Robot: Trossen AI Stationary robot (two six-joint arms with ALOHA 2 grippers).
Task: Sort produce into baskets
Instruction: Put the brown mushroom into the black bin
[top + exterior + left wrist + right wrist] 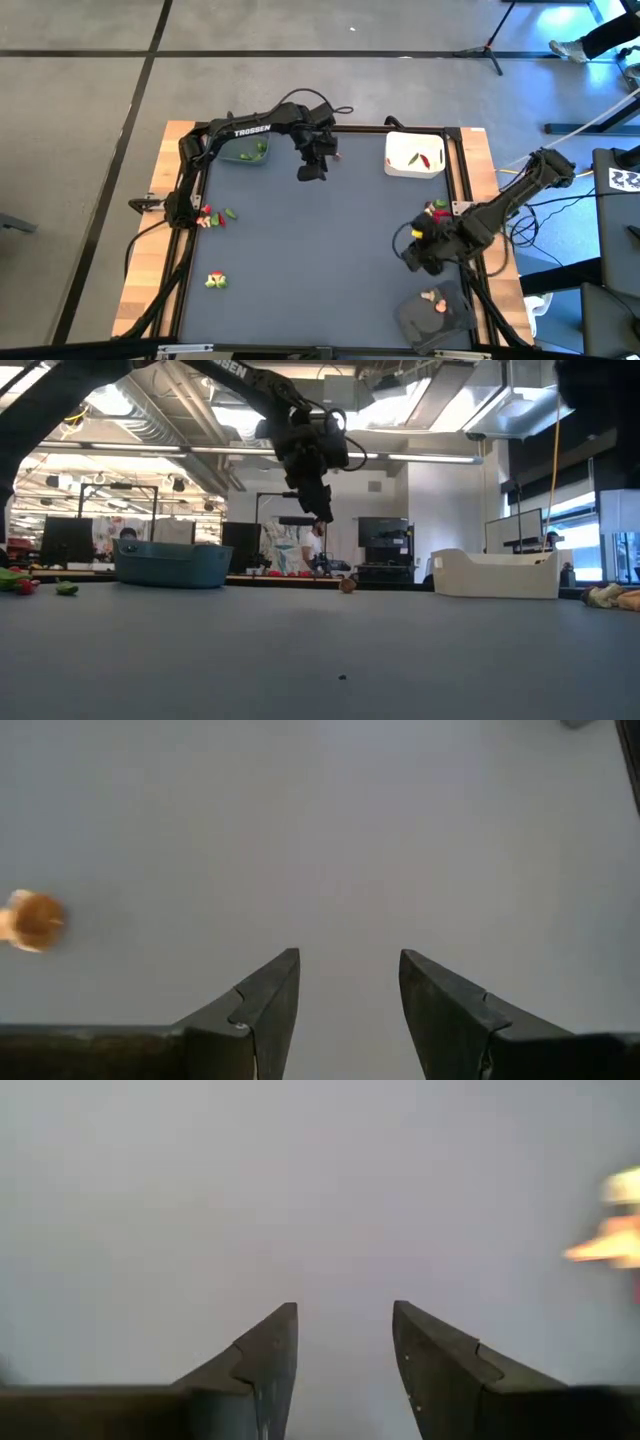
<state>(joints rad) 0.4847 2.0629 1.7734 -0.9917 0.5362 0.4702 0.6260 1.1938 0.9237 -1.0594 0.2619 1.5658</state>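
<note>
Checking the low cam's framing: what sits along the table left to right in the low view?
Red and green produce at the left edge → blue-grey tub → small brown piece, with the left gripper hanging above, just left of it → white tub → pale tan produce at the right edge.

The left tool [322,510] hangs above the table between blue tub [172,564] and white tub [495,573].

The blue-grey tub [249,152] (green pieces inside) sits far left, the white tub [414,155] with red and green pieces far right, the dark tray [436,312] near right; loose produce [213,216] lies left.
</note>
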